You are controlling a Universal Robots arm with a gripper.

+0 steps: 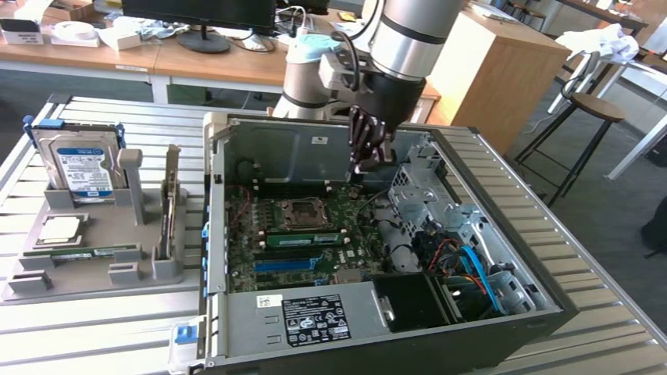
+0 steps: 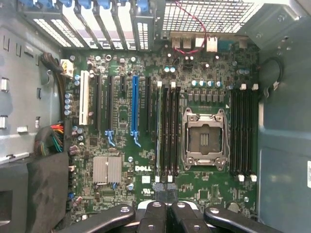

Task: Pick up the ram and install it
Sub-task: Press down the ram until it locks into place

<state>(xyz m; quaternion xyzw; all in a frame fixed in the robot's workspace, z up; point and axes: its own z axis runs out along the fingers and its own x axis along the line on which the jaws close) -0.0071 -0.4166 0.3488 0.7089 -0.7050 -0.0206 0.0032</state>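
The ram [image 1: 302, 238] stands on edge in a black memory slot of the motherboard [image 2: 121, 194], beside the CPU socket [image 2: 204, 141]. It is a thin green board with dark chips along its face. The wrist view sees it edge-on as a narrow pale line [image 2: 159, 131] among the parallel slots.

The arm comes down steeply from above into the open computer case [image 1: 312, 328], its silver and black wrist pointing almost straight at the board. The pincer [image 1: 363, 166] hangs over the board, apart from the ram. Its black fingers are pressed together with nothing between them. In the wrist view the pincer [image 2: 164, 206] sits just over the ram's end by the DELL lettering.

Beyond the ram, away from the socket, runs a long blue slot [image 2: 134, 104], then black slots and a white one. A ribbed silver heatsink [image 2: 107, 170] lies near the pincer on that same side.

Well away from the pincer, outside the case, a grey moulded holder [image 1: 94, 234] carries an upright hard drive [image 1: 81, 160] with a blue label and an upright expansion card [image 1: 170, 203]. Everything rests on a slatted metal table [image 1: 94, 328].
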